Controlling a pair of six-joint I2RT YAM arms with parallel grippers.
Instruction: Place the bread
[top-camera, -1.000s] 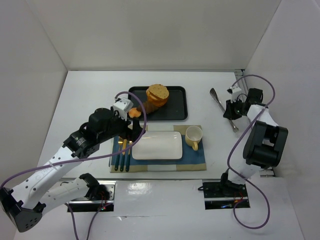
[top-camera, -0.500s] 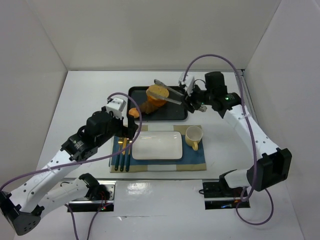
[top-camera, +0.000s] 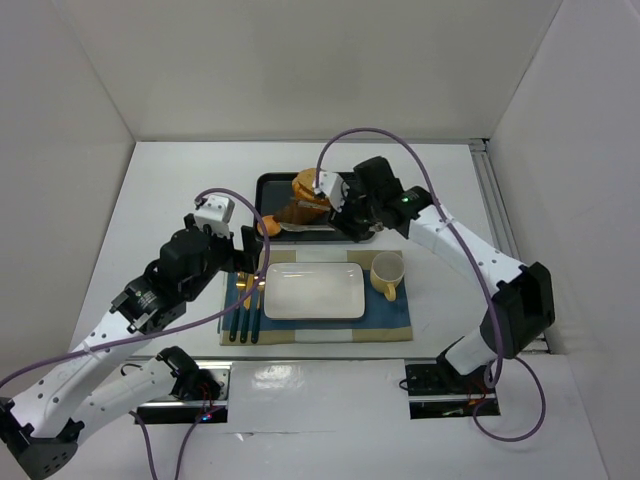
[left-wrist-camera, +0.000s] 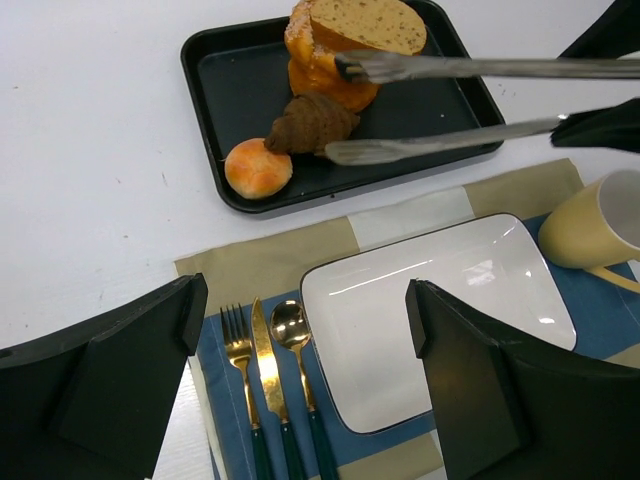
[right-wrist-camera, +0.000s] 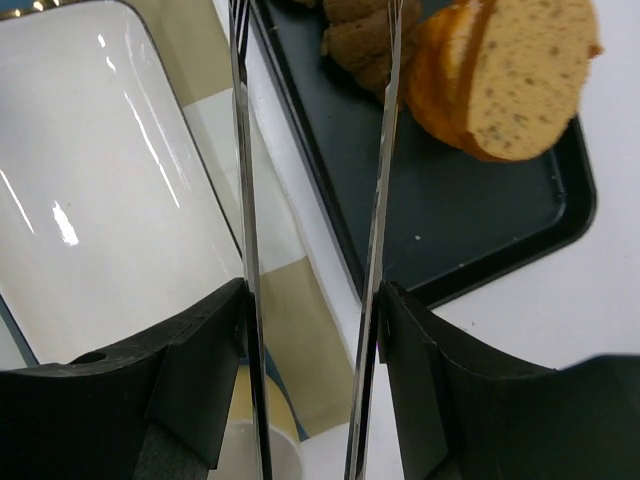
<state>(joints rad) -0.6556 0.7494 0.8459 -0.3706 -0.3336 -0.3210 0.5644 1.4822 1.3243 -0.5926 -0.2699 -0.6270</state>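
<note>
Bare white bench along the far edge and down the left and right edges: open room for passing. Crowded in the middle. Black tray (left-wrist-camera: 230, 90) with a round bun (left-wrist-camera: 258, 167), a dark croissant (left-wrist-camera: 310, 122) and a golden slice (left-wrist-camera: 365, 25). Tongs (left-wrist-camera: 480, 68), clamped in the right gripper (right-wrist-camera: 312, 300), stretch across the tray from the right, croissant between their arms. Toward the near edge, placemat (left-wrist-camera: 250, 262) with a bare white plate (left-wrist-camera: 440, 310), an upright yellow mug (left-wrist-camera: 590, 230) at its right end and cutlery (left-wrist-camera: 265, 370) at its left. Left gripper (left-wrist-camera: 305, 300), jaws wide, above the cutlery and the plate's left end.
</note>
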